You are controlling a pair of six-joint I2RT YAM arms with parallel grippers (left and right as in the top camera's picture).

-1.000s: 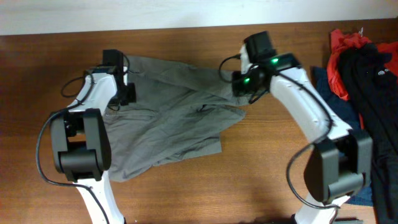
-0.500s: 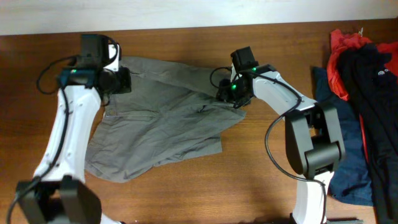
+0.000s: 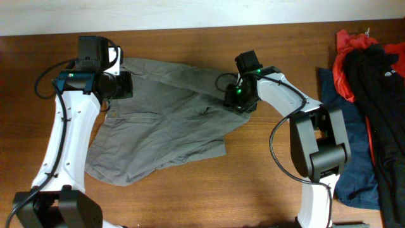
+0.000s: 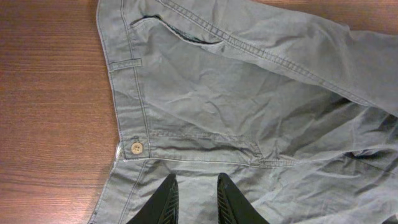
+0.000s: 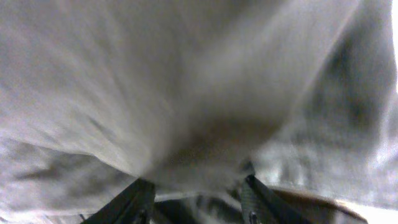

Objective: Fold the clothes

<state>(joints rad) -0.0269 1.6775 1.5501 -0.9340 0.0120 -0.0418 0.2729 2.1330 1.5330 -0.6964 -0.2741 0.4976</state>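
The grey-olive shorts (image 3: 166,120) lie spread and rumpled on the wooden tabletop (image 3: 253,183), between the two arms. The left hand (image 4: 193,200) hovers released above the waistband, near its button (image 4: 136,147). The right hand (image 5: 196,200) is partly open at the shorts' right edge, cloth filling its view.

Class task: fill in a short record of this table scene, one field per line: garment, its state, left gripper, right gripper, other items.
garment: grey-olive shorts, with a button at the waistband
state: spread out and rumpled on the wooden table, not yet folded
left gripper: fingers apart, above the cloth near the button, holding nothing
right gripper: at the garment's right edge, fingers apart, cloth filling the wrist view; a grip cannot be confirmed
other items: red and black garments and a navy cloth at the table's right edge
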